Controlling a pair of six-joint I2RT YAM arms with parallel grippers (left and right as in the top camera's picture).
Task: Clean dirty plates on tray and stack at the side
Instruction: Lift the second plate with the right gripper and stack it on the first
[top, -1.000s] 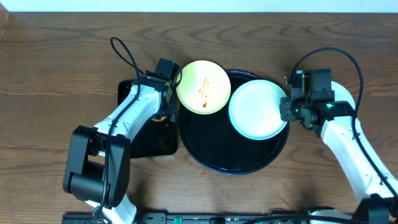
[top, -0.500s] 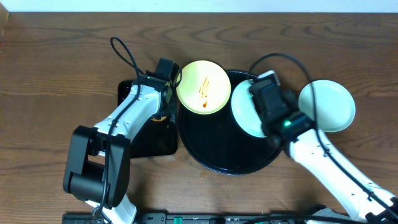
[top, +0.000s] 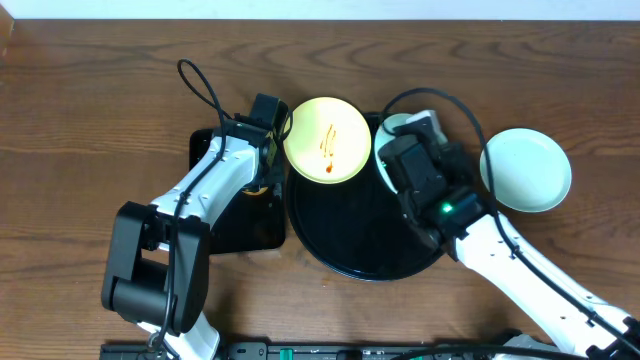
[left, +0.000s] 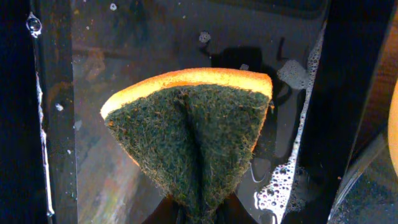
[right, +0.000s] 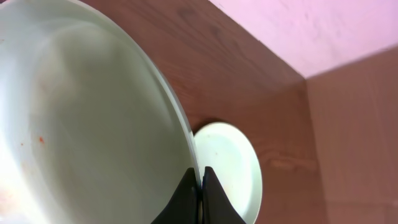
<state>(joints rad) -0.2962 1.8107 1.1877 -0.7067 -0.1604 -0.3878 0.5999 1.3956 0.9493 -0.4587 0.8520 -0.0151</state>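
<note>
Counting down by size on the wood-grain table (top: 100, 80): one large round tray (top: 350, 240), glossy black with a raised rim. One smaller rectangular black tray (top: 240, 225) sits to its left, wet, with soap bubbles along an edge.

Three small round plates:
- The pale yellow plate (top: 328, 138), reddish-orange streaks at centre, overlaps the round tray's upper-left rim.
- One mint plate (right: 81, 124) (faint red specks on it) hangs over the tray's upper right. The right gripper (right: 199, 180) is pinched tight on its rim.
- The second mint plate (top: 525, 170) lies flat on the table right of the tray and looks clean.

One sponge (left: 193, 137), orange foam with a dark green scouring face, is folded and clamped in the left gripper (left: 199, 211) over the rectangular tray.
</note>
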